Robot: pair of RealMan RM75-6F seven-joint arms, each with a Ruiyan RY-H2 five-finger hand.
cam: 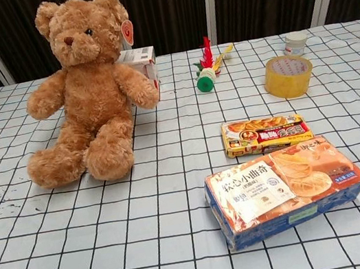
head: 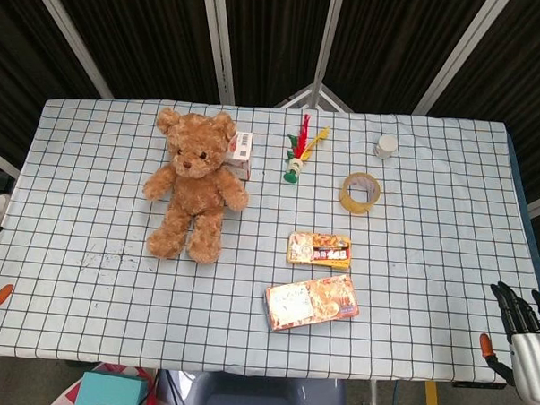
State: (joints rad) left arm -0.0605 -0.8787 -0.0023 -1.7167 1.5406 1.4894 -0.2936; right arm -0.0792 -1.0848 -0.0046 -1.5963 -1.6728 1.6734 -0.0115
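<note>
The right hand (head: pixel 521 334) hangs off the counter's (head: pixel 91 204) near right corner, fingers spread, holding nothing. Nearest it, by the near edge, lies the biscuit box (head: pixel 312 303), printed "软心小曲奇". The left hand is out of view but for an orange fingertip.

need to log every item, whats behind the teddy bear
A small white box with a barcode label stands behind the teddy bear, at its shoulder. Only its end shows; the bear covers the rest, so its full length cannot be seen.
</note>
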